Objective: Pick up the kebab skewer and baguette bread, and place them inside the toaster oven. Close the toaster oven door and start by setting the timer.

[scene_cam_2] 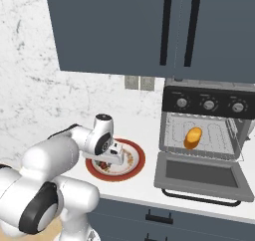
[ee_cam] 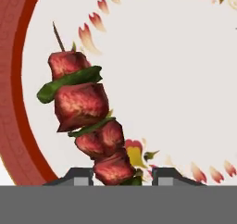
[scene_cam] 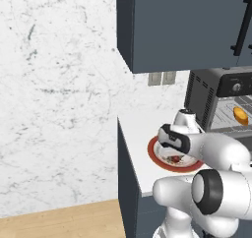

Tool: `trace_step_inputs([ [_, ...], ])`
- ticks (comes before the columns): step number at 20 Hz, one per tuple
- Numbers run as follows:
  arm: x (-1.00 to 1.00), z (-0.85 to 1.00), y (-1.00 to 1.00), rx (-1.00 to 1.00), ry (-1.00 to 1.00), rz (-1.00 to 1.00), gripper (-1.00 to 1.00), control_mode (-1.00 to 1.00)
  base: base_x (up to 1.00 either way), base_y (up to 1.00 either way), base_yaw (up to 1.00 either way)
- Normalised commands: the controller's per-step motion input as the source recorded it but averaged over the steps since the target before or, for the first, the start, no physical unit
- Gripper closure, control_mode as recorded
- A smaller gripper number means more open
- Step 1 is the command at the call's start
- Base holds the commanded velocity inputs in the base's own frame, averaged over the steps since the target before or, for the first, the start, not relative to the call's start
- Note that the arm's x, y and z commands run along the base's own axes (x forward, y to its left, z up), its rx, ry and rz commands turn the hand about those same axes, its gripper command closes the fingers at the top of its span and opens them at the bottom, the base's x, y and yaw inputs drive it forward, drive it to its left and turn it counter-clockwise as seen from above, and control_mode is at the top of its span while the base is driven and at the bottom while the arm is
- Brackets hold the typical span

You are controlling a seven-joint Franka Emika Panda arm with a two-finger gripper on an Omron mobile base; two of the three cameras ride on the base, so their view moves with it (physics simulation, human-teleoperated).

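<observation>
The gripper (ee_cam: 119, 177) pinches the kebab skewer (ee_cam: 85, 121) on a red-rimmed plate (scene_cam_2: 138, 164) atop the white counter (scene_cam_2: 149, 130); the baguette bread (scene_cam_2: 192, 137) sits right, inside the open toaster oven (scene_cam_2: 204, 130), beneath dark cabinets (scene_cam_2: 149, 26).

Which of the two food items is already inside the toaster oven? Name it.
The baguette bread, the golden loaf on the toaster oven rack. The kebab skewer lies on the plate, between the gripper's fingertips.

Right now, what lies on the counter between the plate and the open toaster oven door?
Nothing: in the right base view the white counter is bare between the plate and the toaster oven door.
</observation>
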Motion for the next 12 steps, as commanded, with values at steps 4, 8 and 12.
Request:
trace_step_inputs([
  [4,-0.06,0.97,-0.16,0.0,-0.04,0.02,1.0,-1.0,0.0,0.0,0.0],
  [8,-0.31,1.0,-0.61,0.0,-0.1,0.0,1.0,-1.0,0.0,0.0,0.0],
  [12,-0.32,1.0,-0.89,0.0,-0.11,0.0,1.0,-1.0,0.0,0.0,0.0],
])
